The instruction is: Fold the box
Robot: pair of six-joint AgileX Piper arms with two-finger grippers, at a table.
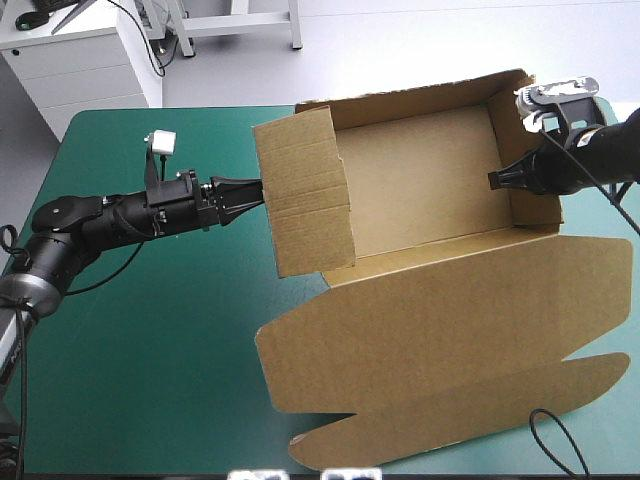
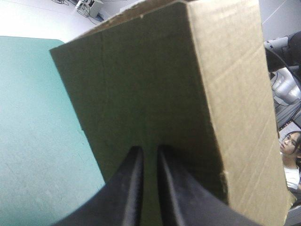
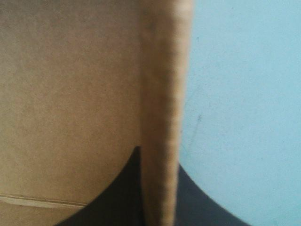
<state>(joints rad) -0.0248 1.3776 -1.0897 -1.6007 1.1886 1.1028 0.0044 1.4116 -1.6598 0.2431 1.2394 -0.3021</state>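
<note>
The brown box (image 1: 430, 170) stands as an open tray at the table's far right, and its lid (image 1: 450, 340) lies flat toward the front edge. Its tall left flap (image 1: 305, 195) is raised. My left gripper (image 1: 262, 190) meets that flap's outer edge. In the left wrist view its fingers (image 2: 151, 149) are all but shut against the shaded board (image 2: 141, 84). My right gripper (image 1: 495, 180) is at the tray's right wall (image 1: 530, 200). In the right wrist view that wall's edge (image 3: 162, 94) runs between the black fingers (image 3: 157, 155), which are shut on it.
Bare teal-green cover (image 1: 150, 350) lies left of the box and under my left arm. The lid reaches nearly to the table's front edge and right edge. A white cabinet (image 1: 70, 55) stands beyond the far left corner.
</note>
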